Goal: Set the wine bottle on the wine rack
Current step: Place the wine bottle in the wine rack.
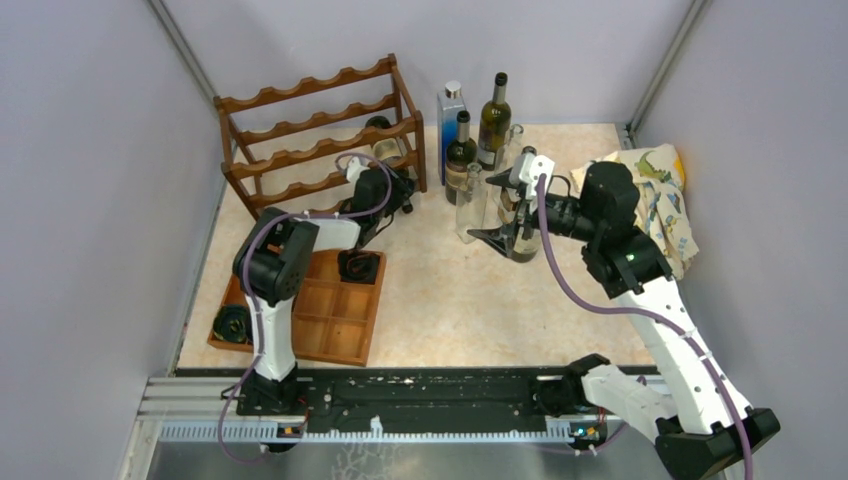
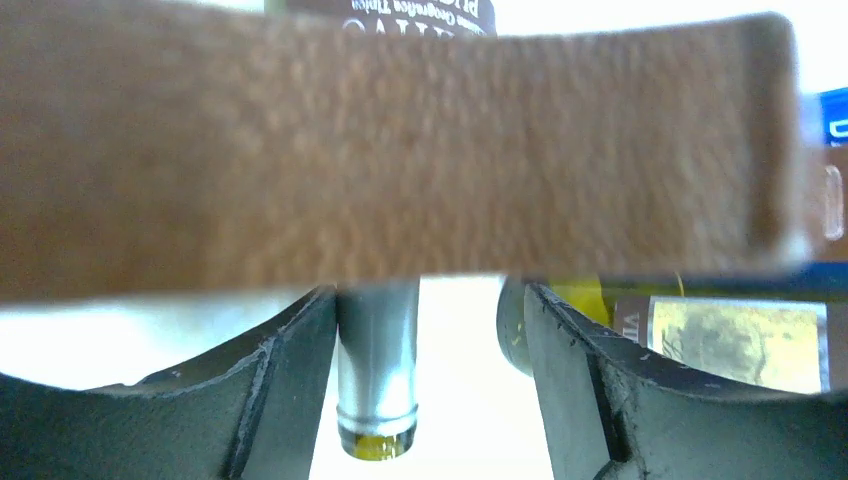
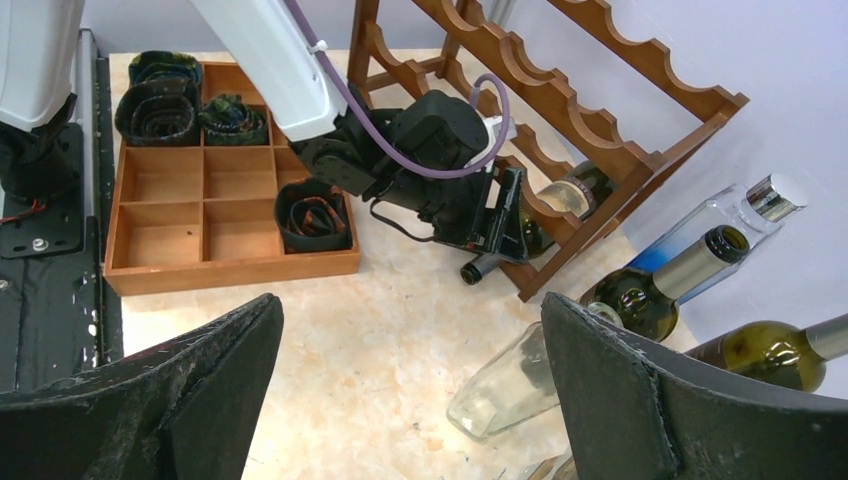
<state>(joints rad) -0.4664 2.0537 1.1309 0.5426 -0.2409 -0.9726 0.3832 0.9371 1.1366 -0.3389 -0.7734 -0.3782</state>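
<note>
Black fingers of my left jaws [image 2: 425, 300] stand released, one on either side of the silver-capped neck of the wine bottle [image 2: 378, 370]; the neck sits close to one finger, with a clear gap to the other. Obstruction: one blurred brown rail of the wine rack [image 2: 400, 150] crosses the upper half of the left wrist view and hides most of the bottle's body. Count on the rack: one bottle, lying on its side in the lowest tier at the end nearer the other bottles, neck poking out toward the table. My right jaws [image 3: 410, 310] are spread wide and hold nothing that I can see. Just beside them: standing bottles [image 1: 495, 115], at least five, some clear, some dark. Near my left arm: one wooden compartment tray [image 3: 230, 275] with four dark rolled bands [image 3: 312, 215]. Far right: one patterned cloth [image 1: 655, 190]
</note>
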